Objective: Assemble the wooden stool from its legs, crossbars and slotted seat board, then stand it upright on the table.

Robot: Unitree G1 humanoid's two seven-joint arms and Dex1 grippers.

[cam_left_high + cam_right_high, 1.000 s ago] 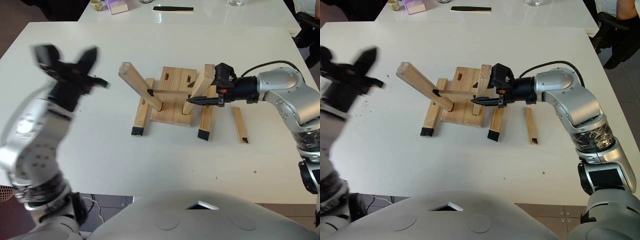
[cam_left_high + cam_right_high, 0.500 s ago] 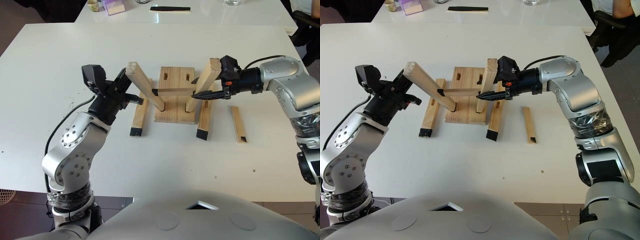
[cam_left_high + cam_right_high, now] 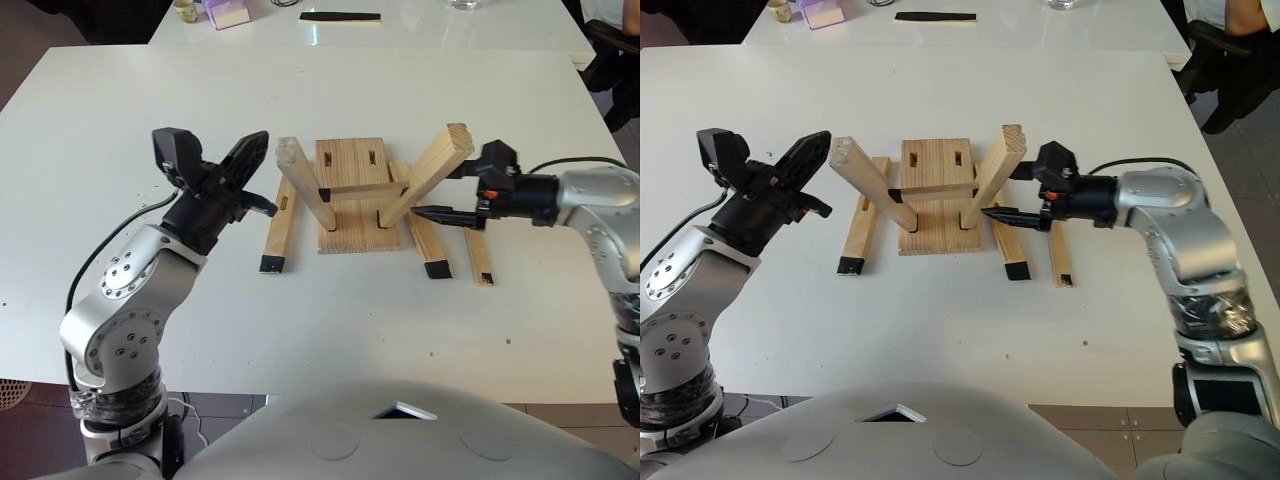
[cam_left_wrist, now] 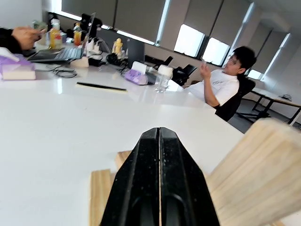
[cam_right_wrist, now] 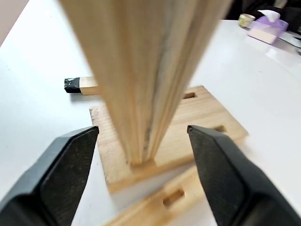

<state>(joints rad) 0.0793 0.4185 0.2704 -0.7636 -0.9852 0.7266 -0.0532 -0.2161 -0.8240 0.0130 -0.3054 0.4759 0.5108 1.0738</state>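
Two wooden legs (image 3: 306,188), crossbar (image 3: 356,187) between, stand on the seat board (image 3: 345,168) mid-frame; likely stiff, light, best gripped mid-leg. Right claw (image 3: 422,211) released astride one leg, left claw (image 3: 255,147) clenched empty.

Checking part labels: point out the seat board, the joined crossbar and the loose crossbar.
seat board (image 3: 349,162), left eye view, bare wood between its slots
joined crossbar (image 3: 358,188), left eye view, its middle
loose crossbar (image 3: 480,255), left eye view, its middle

White table (image 3: 300,350), seat board (image 3: 352,158), loose legs (image 3: 278,228)
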